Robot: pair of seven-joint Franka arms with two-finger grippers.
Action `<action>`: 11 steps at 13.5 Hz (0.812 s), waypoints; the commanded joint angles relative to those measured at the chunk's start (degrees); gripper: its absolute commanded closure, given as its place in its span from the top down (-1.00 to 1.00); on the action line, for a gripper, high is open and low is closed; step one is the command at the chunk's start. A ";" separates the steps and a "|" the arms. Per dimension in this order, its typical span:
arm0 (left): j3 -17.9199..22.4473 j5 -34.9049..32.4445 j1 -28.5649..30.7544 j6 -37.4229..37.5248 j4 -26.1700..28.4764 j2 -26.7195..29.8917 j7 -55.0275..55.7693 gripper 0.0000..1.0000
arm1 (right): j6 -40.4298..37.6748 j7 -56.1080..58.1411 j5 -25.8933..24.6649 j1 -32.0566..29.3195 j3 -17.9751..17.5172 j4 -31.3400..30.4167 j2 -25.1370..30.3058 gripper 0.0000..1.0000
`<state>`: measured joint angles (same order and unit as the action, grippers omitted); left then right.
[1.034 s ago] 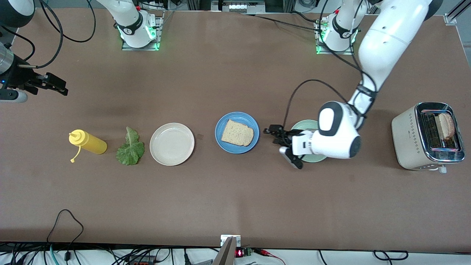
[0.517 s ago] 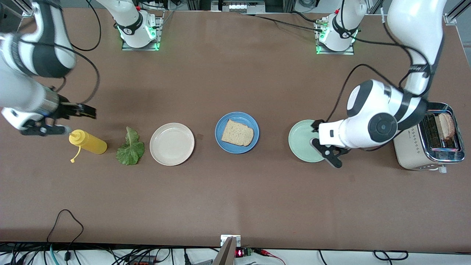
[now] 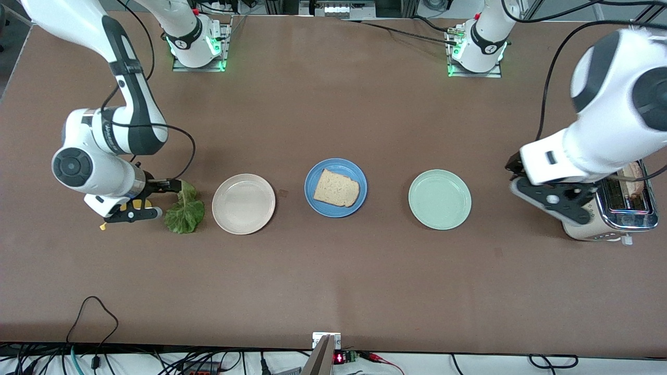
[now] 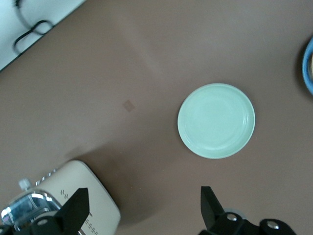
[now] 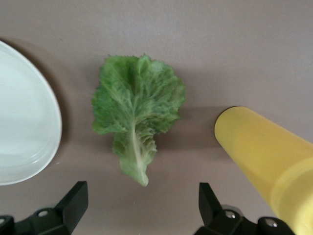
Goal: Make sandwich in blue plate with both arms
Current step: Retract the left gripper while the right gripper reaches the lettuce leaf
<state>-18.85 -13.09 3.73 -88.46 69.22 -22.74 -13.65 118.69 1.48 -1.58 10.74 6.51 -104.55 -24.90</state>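
Observation:
The blue plate (image 3: 312,200) lies mid-table with one bread slice (image 3: 337,187) on it; its rim also shows in the left wrist view (image 4: 309,68). The green lettuce leaf (image 3: 185,212) (image 5: 137,103) lies flat on the table toward the right arm's end. My right gripper (image 3: 156,199) (image 5: 142,196) hangs open and empty above the leaf's stem end, over the yellow bottle. My left gripper (image 3: 527,183) (image 4: 144,200) is open and empty, over the table beside the toaster (image 3: 604,229) (image 4: 100,200). A second bread slice (image 3: 635,174) stands in the toaster slot.
A beige plate (image 3: 243,203) (image 5: 19,122) lies between the leaf and the blue plate. A pale green plate (image 3: 439,199) (image 4: 216,120) lies between the blue plate and the toaster. A yellow squeeze bottle (image 3: 136,204) (image 5: 264,147) lies beside the leaf, mostly under the right hand.
The left arm swung from beside the blue plate, across the pale green plate, to the toaster. The right arm came in from the table's end to over the bottle and leaf.

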 commanded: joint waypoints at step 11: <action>-0.14 8.78 4.01 12.09 -2.69 1.20 20.16 1.00 | 13.85 0.02 0.52 1.30 -0.09 -1.80 -9.29 0.95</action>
<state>-18.85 -5.38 7.59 -77.57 67.21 -22.15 5.57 131.86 1.48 -1.58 11.48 6.43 -106.39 -34.13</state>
